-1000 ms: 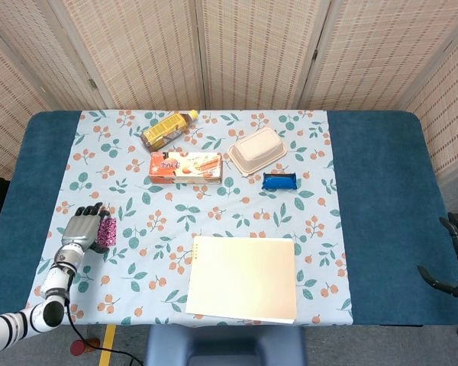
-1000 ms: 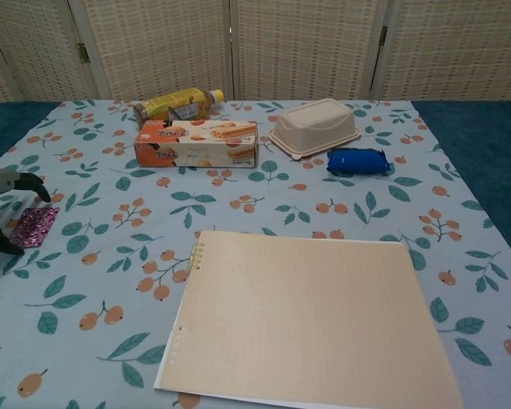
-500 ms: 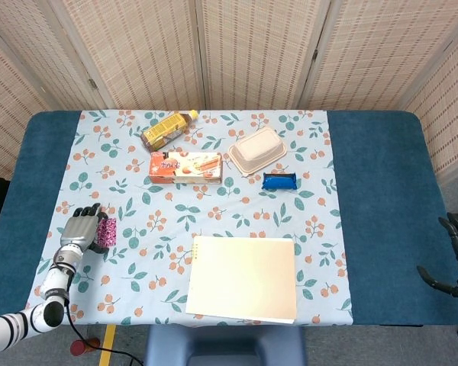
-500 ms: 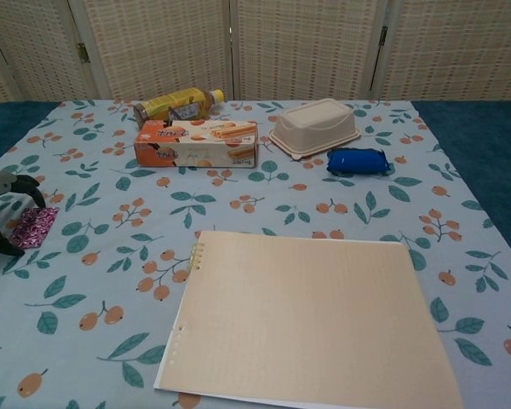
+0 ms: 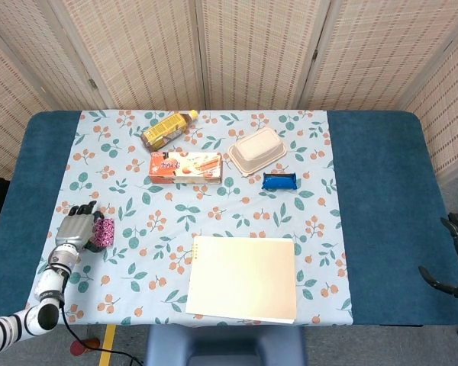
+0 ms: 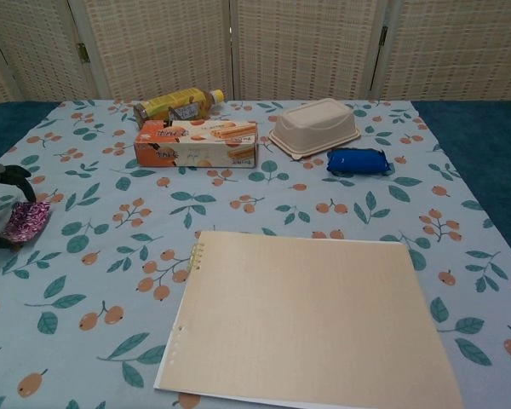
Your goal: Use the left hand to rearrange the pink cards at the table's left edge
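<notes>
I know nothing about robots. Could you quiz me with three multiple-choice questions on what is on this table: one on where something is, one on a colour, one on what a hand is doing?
1. Where does the notebook lie?
A. At the table's near edge
B. Beside the bottle
C. On the biscuit box

2. What colour is the small packet beside the lidded food container?
A. Red
B. Blue
C. Green

3. What is the left hand doing?
A. Hanging high above the table
B. Holding the bottle
C. Gripping the pink cards

Answers: 1 A, it lies nearest the robot. 2 B, it is plainly blue. 3 C, the fingers close around the cards at the cloth's left side.
</notes>
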Motion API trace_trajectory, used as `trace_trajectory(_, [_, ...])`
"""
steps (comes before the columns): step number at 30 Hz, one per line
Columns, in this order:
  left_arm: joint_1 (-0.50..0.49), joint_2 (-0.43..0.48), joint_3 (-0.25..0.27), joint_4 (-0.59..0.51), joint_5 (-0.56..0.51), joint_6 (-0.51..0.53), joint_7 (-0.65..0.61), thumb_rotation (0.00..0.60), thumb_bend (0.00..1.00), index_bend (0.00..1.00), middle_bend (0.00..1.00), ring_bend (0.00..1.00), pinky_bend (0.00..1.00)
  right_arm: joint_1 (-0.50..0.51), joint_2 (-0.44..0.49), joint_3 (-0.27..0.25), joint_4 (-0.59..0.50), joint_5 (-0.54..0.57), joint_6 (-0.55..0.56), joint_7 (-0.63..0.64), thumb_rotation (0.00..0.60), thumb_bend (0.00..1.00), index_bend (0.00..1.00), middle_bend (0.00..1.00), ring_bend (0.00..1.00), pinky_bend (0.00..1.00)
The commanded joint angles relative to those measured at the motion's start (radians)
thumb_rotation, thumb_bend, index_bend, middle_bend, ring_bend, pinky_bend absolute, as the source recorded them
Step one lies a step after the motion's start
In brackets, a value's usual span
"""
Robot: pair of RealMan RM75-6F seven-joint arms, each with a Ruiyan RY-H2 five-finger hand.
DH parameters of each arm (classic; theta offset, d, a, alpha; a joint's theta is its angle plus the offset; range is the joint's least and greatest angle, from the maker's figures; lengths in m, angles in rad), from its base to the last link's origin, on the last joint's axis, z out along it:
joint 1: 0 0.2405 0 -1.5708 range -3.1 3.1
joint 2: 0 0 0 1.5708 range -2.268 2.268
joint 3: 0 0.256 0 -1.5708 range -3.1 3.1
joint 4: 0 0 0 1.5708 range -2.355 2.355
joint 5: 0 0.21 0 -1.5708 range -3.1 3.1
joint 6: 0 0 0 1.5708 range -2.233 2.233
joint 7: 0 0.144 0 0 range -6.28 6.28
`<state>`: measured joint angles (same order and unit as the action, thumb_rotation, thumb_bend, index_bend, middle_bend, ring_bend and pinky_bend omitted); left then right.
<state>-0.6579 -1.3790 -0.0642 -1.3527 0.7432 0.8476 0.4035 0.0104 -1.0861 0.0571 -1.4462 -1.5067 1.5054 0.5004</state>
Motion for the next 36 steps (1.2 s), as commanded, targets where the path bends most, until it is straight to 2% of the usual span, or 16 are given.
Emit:
trace_trajectory(1, [0.014,0.028,0.001,-0.022,0.015,0.012,-0.014,0.6,0.21,0.29,0.0,0.0,0.0,0.001,0.0,0.0,0.0,-0.001,0.0,0.0,0.6,0.28,0.04,0.0,0.0,0.0])
trace_trajectory(12, [0.07,0.095,0.032,-0.001,0.065,0.004,-0.075,0.6,0.21,0.29,0.0,0.0,0.0,0.002,0.001,0.0,-0.007,-0.008,0.004,-0.004,0.6,0.28,0.04,0.0,0.0,0.0])
trace_trajectory(25, [0.099,0.048,0.037,0.114,0.12,-0.05,-0.146,0.6,0.21,0.28,0.0,0.0,0.0,0.001,0.009,-0.002,-0.035,-0.016,0.012,-0.029,0.6,0.28,0.04,0.0,0.0,0.0])
trace_trajectory(36, [0.102,0.03,0.023,0.154,0.129,-0.076,-0.162,0.6,0.21,0.26,0.0,0.0,0.0,-0.003,0.012,-0.002,-0.044,-0.014,0.017,-0.037,0.6,0.28,0.04,0.0,0.0,0.0])
